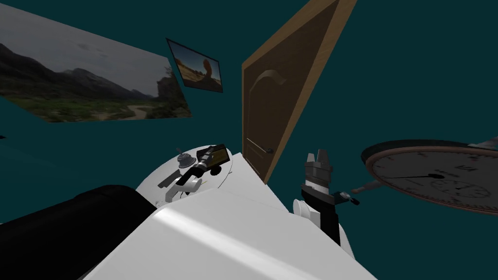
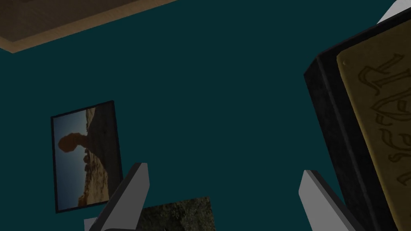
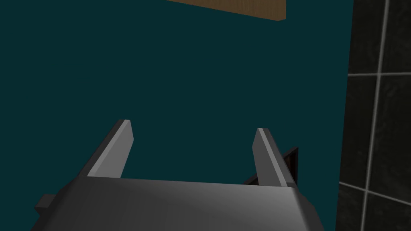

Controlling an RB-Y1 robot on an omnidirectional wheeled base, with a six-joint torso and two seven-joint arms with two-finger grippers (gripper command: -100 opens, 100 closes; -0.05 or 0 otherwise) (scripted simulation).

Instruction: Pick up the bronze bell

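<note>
The bell, drawn grey, stood untouched on the round white table. Near it the left gripper hung wide open and empty, aimed at the wall past a dark box with a gold plate. The right gripper was raised, also open and empty. I judged the reach was in hand. Next, the left gripper needed turning down over the bell.

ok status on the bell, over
Left pincer open, by the black-and-gold box. Right pincer open, raised. Grey bell on white round table, not gripped, box close beside it.
</note>
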